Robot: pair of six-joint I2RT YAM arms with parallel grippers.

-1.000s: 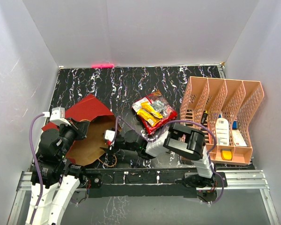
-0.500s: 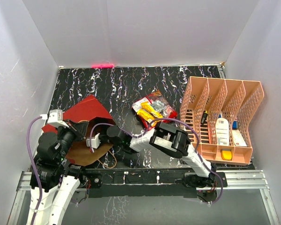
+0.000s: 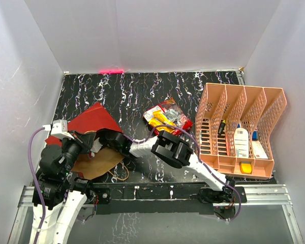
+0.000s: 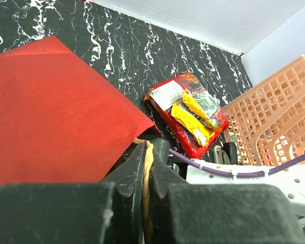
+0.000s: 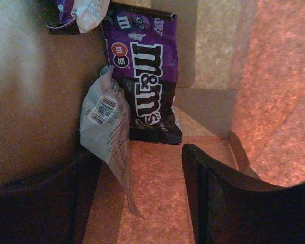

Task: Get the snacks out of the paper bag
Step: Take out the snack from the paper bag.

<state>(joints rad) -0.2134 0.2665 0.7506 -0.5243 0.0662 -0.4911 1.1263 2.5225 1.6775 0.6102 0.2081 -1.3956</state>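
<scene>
The red paper bag (image 3: 94, 122) lies on its side at the left, its brown inside (image 3: 99, 161) facing the arms. My left gripper (image 4: 147, 170) is shut on the bag's tan cord handle at the mouth, seen beside the red outside (image 4: 56, 107). My right gripper (image 5: 142, 198) is open and empty inside the bag; in the top view it is hidden in the mouth. Ahead of it lie a purple M&M's packet (image 5: 145, 86), a white packet (image 5: 109, 127) by my left finger (image 5: 79, 198), and another packet (image 5: 81, 12). Several snacks (image 3: 168, 121) lie piled on the table, also in the left wrist view (image 4: 188, 114).
A salmon file rack (image 3: 244, 127) stands at the right holding a white bottle (image 3: 240, 142) and small items. My right arm (image 3: 168, 150) stretches across the table's front to the bag, trailing a purple cable. White walls surround the black marbled table (image 3: 142, 91).
My right arm has swung left and its gripper has gone from outside the bag's mouth deep into the bag. The left gripper holds the bag mouth as before.
</scene>
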